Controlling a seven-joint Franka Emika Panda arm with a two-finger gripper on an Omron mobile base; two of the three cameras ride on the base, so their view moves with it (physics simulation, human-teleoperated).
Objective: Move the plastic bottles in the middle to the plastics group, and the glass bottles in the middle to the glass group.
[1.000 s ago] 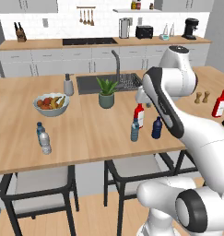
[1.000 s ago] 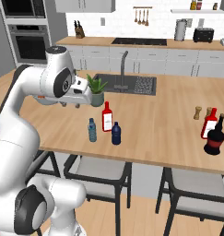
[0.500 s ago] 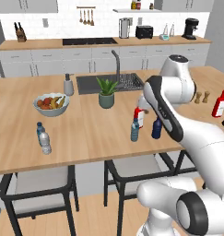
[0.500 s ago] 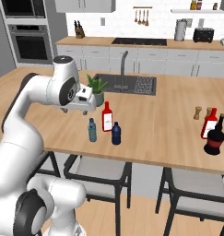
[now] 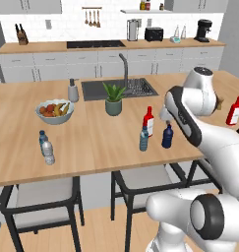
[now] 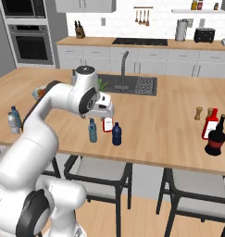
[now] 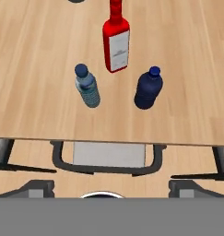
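Wooden island counter [image 5: 91, 142], red bottle [image 7: 116, 44], teal bottle [image 7: 87, 87] and navy bottle [image 7: 148, 88] standing close together, tool [image 6: 106, 112] spread wide, empty

A bowl of fruit [image 5: 54, 111] is set on the wooden counter [image 5: 91, 142]. A small plant in a grey pot [image 5: 113, 100] is placed near the sink [image 5: 119, 88], where a tall tap [image 5: 124, 66] is fixed. A grey soap bottle [image 5: 72, 90] is stood beside the sink. 3 dark stools [image 5: 40, 197] are tucked under the counter. A toaster [image 5: 154, 34] and a knife block [image 5: 21, 34] are kept by the back wall.
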